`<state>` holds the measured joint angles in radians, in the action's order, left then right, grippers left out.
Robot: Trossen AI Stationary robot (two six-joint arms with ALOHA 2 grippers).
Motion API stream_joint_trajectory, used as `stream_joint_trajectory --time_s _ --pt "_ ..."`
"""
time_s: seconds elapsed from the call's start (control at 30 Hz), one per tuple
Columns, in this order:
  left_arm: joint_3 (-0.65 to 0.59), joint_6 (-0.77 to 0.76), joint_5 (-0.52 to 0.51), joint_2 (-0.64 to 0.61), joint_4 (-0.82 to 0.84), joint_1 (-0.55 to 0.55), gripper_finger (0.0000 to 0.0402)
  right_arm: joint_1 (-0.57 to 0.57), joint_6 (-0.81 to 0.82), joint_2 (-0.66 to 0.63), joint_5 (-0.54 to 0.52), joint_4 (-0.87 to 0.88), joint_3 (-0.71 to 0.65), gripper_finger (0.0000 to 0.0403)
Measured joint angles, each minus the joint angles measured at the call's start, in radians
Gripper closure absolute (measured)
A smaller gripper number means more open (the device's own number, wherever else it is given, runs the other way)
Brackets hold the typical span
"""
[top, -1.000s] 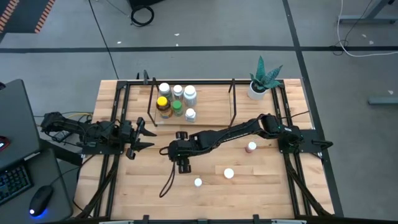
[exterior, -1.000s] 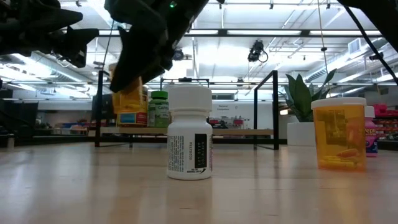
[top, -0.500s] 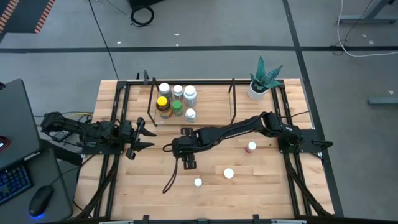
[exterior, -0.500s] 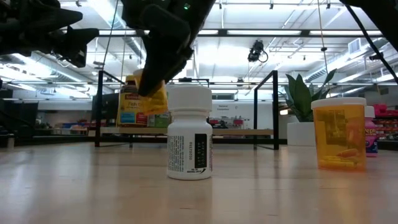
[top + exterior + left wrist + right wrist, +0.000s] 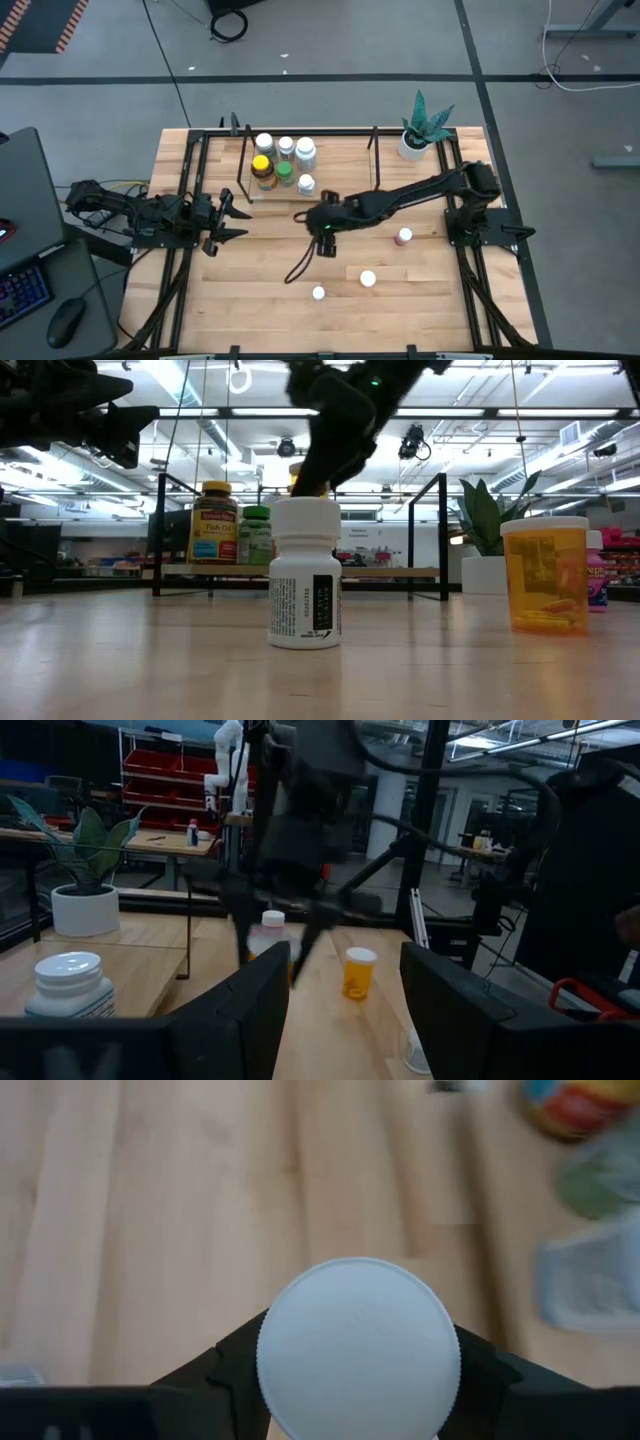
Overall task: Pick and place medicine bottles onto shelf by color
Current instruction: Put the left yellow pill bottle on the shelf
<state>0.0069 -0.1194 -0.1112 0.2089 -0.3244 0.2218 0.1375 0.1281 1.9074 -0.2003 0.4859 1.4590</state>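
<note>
High view: The right hand hung over the bench just in front of the shelf. Six medicine bottles stood clustered on the shelf's left part. Three more stood loose on the bench: a pink-capped bottle and two white-capped ones and. The left hand waited at the bench's left edge, fingers spread and empty.

Low view: A white bottle and an amber bottle stood upright in front. The right arm hung above them, with the shelf behind.

Left wrist view: The right arm appeared blurred across the bench.

Right wrist view: The right hand's fingers clamped a white-capped bottle from both sides, its long axis pointing at the camera.

Key relation: Judging by this, the shelf lay just beyond the loaded right hand, the nearer arm.
</note>
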Motion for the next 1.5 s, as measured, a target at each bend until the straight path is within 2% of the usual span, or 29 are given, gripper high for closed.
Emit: stream_joint_trajectory --time_s 0.27,0.37,0.67,0.8,1.1,1.33,1.5 --pt "0.000 0.000 0.000 0.000 0.000 0.000 0.0208 -0.082 0.007 -0.167 -0.213 -0.119 -0.195 0.0190" --pt "0.000 0.000 0.000 0.000 0.000 0.000 0.0207 -0.152 0.011 -0.183 -0.244 -0.170 -0.216 0.0190" --pt "0.000 0.000 0.000 0.000 0.000 0.000 0.0207 -0.338 0.033 -0.175 -0.177 -0.224 -0.217 0.0190" --pt "0.000 0.000 0.000 0.000 0.000 0.000 0.0207 -0.400 0.038 -0.173 -0.116 -0.231 -0.217 0.0190" --pt "0.000 0.000 0.000 0.000 0.002 0.000 0.0207 -0.467 0.031 -0.096 -0.037 -0.282 -0.212 0.0190" --pt "0.000 0.000 0.000 0.000 0.001 0.000 0.0204 -0.488 0.027 -0.009 -0.023 -0.265 -0.150 0.0190" --pt "0.000 0.000 0.000 0.000 0.000 0.000 0.0205 -0.503 0.030 0.006 -0.023 -0.228 -0.133 0.0189"
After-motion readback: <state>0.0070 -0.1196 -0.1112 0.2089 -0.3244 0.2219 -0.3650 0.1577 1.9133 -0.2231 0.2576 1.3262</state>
